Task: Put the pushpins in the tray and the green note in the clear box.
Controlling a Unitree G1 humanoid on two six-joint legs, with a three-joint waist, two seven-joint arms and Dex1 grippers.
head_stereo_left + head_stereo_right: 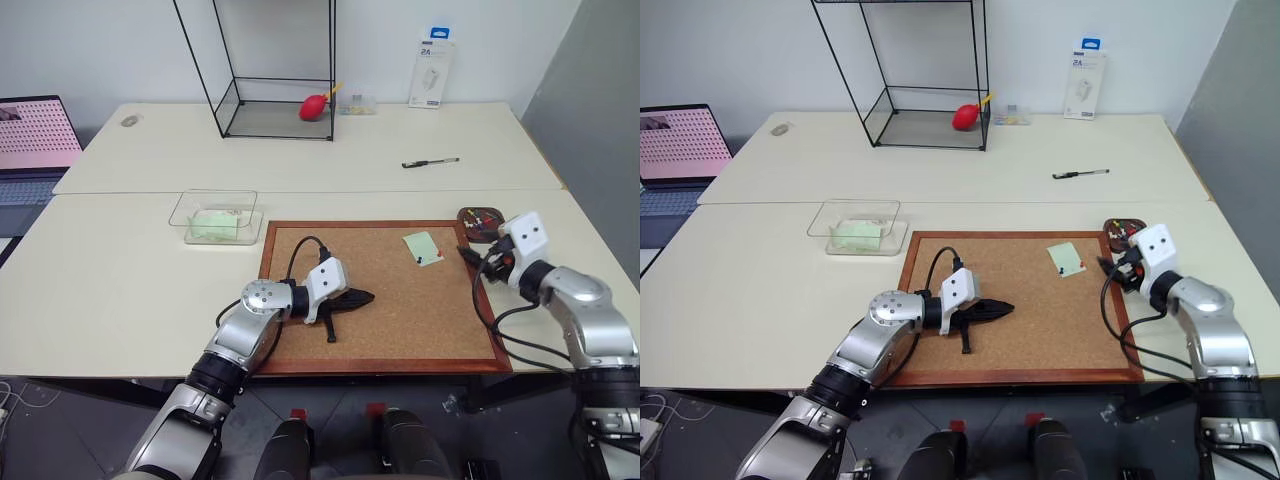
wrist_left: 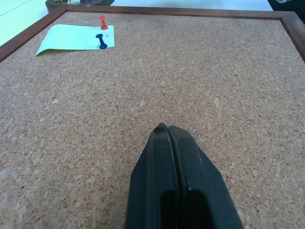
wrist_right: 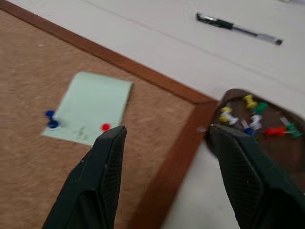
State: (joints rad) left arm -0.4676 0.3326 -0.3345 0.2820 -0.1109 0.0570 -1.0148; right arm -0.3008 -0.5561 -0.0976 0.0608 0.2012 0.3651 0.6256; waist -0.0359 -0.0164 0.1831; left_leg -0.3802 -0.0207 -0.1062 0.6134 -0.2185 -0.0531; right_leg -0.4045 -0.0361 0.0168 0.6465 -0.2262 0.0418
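Two pins, a red pushpin [image 2: 103, 22] and a blue pushpin [image 2: 101, 41], stand in the green note [image 1: 423, 247], which lies flat near the far right corner of the wood-framed corkboard [image 1: 400, 330] on a pale surface [image 1: 110, 290]. The left gripper [image 1: 362, 297] rests low over the middle of the cork with its two black fingers pressed together and nothing between them; bare cork lies open all around it. The right gripper [image 3: 164, 131] hangs with its fingers spread and empty over the board's right frame, the note on one side and the tray [image 3: 274, 148] on the other. The dark tray sits just off the board's far right corner and holds a scatter of yellow, green, red, white and blue pins. The clear box [image 1: 215, 216] stands beyond the board's far left corner, apart from its frame, with a pale green sheet inside. Farther back are a black pen [image 1: 430, 162], a black-framed glass case [image 1: 270, 70] with a red object [image 1: 314, 105] at its base, and a white retail pack [image 1: 431, 72] against the wall, marked "2A"; its smaller print cannot be read.
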